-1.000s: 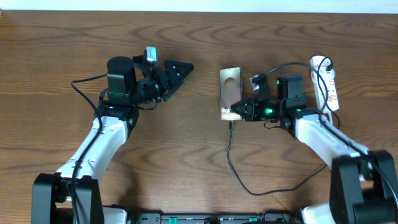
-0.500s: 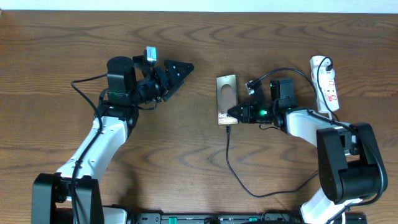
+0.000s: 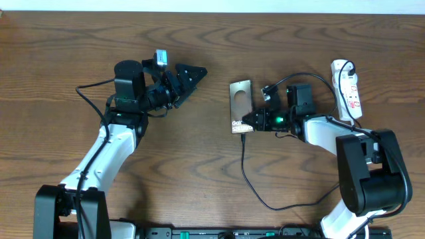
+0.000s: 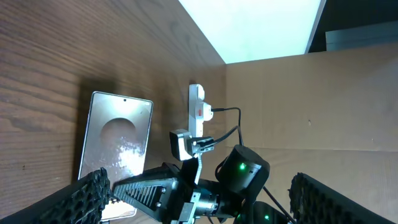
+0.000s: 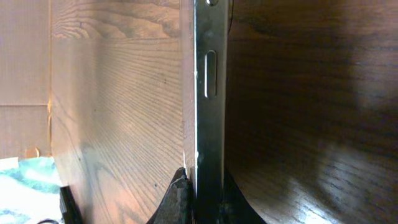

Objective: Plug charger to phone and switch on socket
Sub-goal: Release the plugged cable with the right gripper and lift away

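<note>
Wooden table [image 3: 186,172] bears the glossy bronze phone [image 3: 240,99], edge pinched in right jaws, left jaws wide

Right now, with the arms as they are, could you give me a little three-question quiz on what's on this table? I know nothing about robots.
1. True or false: the left gripper is touching the phone.
2. Fill in: the white socket lies beside the ____ arm.
3. What is the right gripper clamped on? A) the socket B) the phone's edge C) nothing

Key: 1 false; 2 right; 3 B.
</note>
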`<move>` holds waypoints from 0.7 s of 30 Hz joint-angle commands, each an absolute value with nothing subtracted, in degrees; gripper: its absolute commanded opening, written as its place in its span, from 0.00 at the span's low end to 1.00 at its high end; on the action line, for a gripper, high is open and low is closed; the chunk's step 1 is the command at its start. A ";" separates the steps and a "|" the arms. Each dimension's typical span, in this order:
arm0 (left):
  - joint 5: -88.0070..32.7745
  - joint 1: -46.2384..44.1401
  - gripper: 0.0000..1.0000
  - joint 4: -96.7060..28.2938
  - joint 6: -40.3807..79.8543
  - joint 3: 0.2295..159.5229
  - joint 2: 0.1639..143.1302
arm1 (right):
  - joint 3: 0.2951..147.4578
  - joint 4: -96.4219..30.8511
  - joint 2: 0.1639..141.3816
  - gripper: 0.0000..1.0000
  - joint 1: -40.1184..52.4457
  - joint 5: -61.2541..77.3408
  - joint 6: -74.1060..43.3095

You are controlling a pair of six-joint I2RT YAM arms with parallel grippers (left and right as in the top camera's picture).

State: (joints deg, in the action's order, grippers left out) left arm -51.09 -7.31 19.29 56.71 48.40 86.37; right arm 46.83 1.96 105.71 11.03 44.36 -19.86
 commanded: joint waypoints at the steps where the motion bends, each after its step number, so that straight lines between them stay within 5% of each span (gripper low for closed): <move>1: -51.37 -7.07 0.93 19.27 55.94 49.17 85.41 | 46.78 1.08 107.07 0.05 11.35 34.96 -17.91; 16: -51.37 -7.07 0.93 19.27 55.94 49.17 85.41 | 46.78 1.08 108.18 0.07 11.35 31.62 -17.93; 21: -51.37 -7.07 0.93 19.27 55.94 49.17 85.41 | 46.78 1.08 108.18 0.15 11.35 31.64 -17.96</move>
